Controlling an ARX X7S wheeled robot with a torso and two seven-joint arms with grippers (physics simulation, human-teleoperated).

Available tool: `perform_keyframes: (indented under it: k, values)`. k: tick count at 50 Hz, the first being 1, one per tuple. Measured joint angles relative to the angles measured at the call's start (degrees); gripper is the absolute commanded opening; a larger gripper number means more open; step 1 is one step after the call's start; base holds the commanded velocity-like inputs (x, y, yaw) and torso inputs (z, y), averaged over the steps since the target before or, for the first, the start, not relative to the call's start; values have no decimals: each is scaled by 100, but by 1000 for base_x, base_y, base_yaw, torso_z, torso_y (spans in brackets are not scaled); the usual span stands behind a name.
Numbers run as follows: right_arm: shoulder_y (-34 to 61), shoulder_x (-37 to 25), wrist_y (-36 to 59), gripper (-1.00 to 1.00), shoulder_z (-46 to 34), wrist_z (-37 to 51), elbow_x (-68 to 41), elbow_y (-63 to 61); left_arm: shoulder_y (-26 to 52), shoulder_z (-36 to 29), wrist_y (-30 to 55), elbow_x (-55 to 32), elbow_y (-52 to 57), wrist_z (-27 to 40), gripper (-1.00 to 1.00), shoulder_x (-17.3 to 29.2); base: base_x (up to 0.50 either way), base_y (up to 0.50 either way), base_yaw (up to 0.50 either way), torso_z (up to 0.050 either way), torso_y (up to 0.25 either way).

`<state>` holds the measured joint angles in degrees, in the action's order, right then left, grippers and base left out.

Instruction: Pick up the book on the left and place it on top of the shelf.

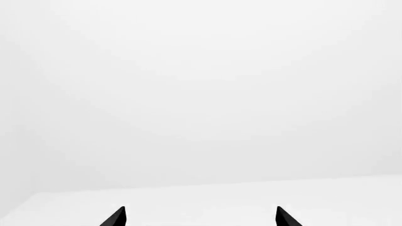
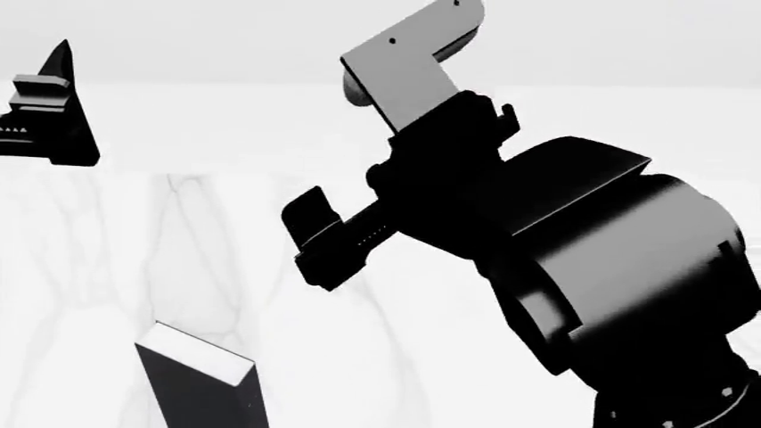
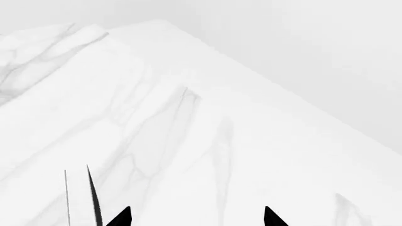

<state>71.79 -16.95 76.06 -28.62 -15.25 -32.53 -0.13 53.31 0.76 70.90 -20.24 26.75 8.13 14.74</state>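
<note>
Right arm (image 2: 571,241) filling the head view, black book (image 2: 202,379) standing upright on white marble desk (image 2: 95,267), both grippers' fingers (image 1: 116,217) standing wide, empty.

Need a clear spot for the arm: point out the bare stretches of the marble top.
Bare marble table lies between the left hand, the right hand and the black book. The right arm hides everything beyond it on that side.

The right gripper (image 3: 197,217) shows two black fingertips (image 3: 120,217) set apart over a white marble surface (image 3: 188,132). A thin dark edge (image 3: 93,195) rises just beside one tip.
</note>
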Motion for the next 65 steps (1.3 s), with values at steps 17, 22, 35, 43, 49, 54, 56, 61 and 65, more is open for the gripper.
perform_keyframes:
  k: [17, 22, 35, 43, 49, 54, 56, 61, 65]
  values:
    - [-315, 118, -316, 100, -1096, -766, -248, -243, -33, 6, -26, -32, -11, 19, 100, 21, 0, 0, 0, 0, 0]
    - [-415, 209, -407, 100, -1290, -844, -277, -271, -44, 9, -30, -42, -10, 24, 100, 29, 0, 0, 0, 0, 0]
    - [-518, 361, -654, 100, -1563, -962, -260, -135, -62, 3, -48, -63, -17, 37, 100, 43, 0, 0, 0, 0, 0]
    - [-556, 465, -889, 100, -1688, -1027, -184, 144, -73, 6, -42, -81, 1, 47, 100, 53, 0, 0, 0, 0, 0]
    - [-577, 530, -1036, 100, -1769, -1063, -133, 334, -84, 6, -51, -90, 0, 53, 100, 60, 0, 0, 0, 0, 0]
    - [-602, 572, -1136, 100, -1839, -1086, -94, 466, -90, 3, -57, -98, 1, 59, 100, 63, 0, 0, 0, 0, 0]
    - [-616, 585, -1175, 100, -1873, -1092, -76, 509, -93, 1, -60, -101, 0, 62, 100, 63, 0, 0, 0, 0, 0]
    - [-655, 627, -1307, 100, -1982, -1122, -10, 678, -95, -5, -62, -109, 0, 68, 100, 66, 0, 0, 0, 0, 0]
    - [-679, 659, -1419, 100, -2059, -1142, 52, 837, -100, -8, -64, -115, -1, 74, 100, 69, 0, 0, 0, 0, 0]
